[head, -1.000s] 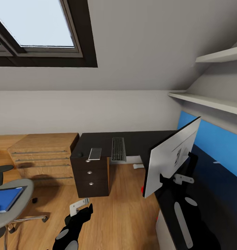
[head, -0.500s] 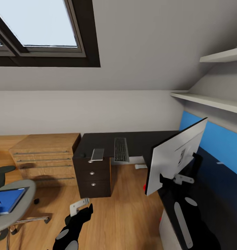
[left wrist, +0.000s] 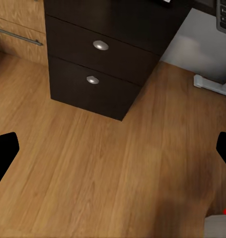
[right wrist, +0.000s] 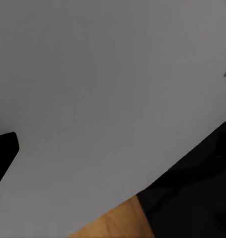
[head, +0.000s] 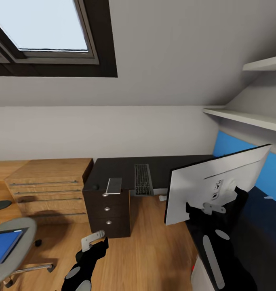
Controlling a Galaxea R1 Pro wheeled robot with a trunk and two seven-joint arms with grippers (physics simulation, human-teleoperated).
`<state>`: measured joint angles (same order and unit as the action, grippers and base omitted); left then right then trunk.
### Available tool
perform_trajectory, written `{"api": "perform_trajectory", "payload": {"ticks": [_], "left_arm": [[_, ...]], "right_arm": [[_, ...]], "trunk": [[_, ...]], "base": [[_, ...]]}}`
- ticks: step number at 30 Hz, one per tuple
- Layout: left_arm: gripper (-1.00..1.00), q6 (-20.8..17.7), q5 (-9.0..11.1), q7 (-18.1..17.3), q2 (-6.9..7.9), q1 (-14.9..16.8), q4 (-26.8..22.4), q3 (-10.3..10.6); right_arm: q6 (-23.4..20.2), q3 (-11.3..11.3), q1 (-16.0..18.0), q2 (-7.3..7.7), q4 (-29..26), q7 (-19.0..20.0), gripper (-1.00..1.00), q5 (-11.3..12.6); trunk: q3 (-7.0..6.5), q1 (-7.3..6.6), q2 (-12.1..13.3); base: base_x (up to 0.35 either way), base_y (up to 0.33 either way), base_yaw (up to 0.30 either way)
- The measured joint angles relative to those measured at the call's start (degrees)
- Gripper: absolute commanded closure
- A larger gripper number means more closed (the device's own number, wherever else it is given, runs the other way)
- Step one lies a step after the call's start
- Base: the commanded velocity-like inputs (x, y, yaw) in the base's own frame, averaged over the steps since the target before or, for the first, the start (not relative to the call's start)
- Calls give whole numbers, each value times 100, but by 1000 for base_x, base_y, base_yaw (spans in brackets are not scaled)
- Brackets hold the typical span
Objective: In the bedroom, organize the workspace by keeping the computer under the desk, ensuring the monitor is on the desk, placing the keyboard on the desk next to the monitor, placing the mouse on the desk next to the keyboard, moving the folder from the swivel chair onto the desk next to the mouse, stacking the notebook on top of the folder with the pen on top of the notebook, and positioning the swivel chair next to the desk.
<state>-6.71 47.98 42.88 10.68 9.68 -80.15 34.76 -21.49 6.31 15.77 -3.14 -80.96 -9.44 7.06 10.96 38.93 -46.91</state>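
1. Against the head view of a second ago, the monitor (head: 216, 184) presents its pale grey back more squarely to the camera and reaches further toward the blue wall panel (head: 243, 155). The drawer unit, chest and chair have slid in the picture too, so part of this is camera motion.
2. The right gripper (head: 202, 208) sits against the monitor's lower back edge, apparently holding it; the pictures do not settle whether its fingers are clamped, since the right wrist view gives mostly the grey panel (right wrist: 108, 99).
3. The left gripper (head: 93, 239) hangs with fingers apart over the wood floor (left wrist: 103, 168), holding nothing.
4. Judged from this, the monitor is being turned over the desk (head: 117, 167), not yet set square.
5. The keyboard (head: 143, 179) lies on the desk's far wing; a flat grey item (head: 113, 186) and a small dark lump beside it, possibly the mouse (head: 96, 187), rest above the drawers.
6. The folder (head: 2, 246) lies on the swivel chair (head: 20, 230).
7. No readable brand, label or writing appears; marks on the monitor's back are too small.
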Motion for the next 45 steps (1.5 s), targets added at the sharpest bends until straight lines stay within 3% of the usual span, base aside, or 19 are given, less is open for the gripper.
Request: {"api": "perform_trajectory", "payload": {"ticks": [20, 24, 25, 28, 32, 45], "left_arm": [[-100, 0, -14, 9, -15, 0, -34, -2], [-100, -1, -13, 14, -51, 0, -35, 1], [-100, -9, -14, 8, -94, 0, -35, 13], [-100, -13, -14, 6, -112, 0, -32, 6], [-100, -2, 3, 34, -241, 119, -23, 47], [-100, -55, -31, 49, -377, 139, 276, 13]], "right_arm": [[2, -8, 0, 0, -1, 9, -100, -2], [9, -1, 0, 2, -5, 9, -100, -1], [257, -4, 0, 6, 1, 6, -100, -9], [408, -7, -1, 8, 1, 2, -100, -9], [387, -105, -54, -117, 84, 42, -100, -24], [412, -122, -52, -108, 85, 40, -100, -21]], "trunk": [[-52, 2, 0], [-16, 45, -78], [2, 67, -119], [56, 133, -239], [55, 133, -239], [56, 133, -239]], "base": [[8, 0, -76], [0, 0, 0], [0, 0, 0], [0, 0, 0], [0, 0, 0], [0, 0, 0]]}}
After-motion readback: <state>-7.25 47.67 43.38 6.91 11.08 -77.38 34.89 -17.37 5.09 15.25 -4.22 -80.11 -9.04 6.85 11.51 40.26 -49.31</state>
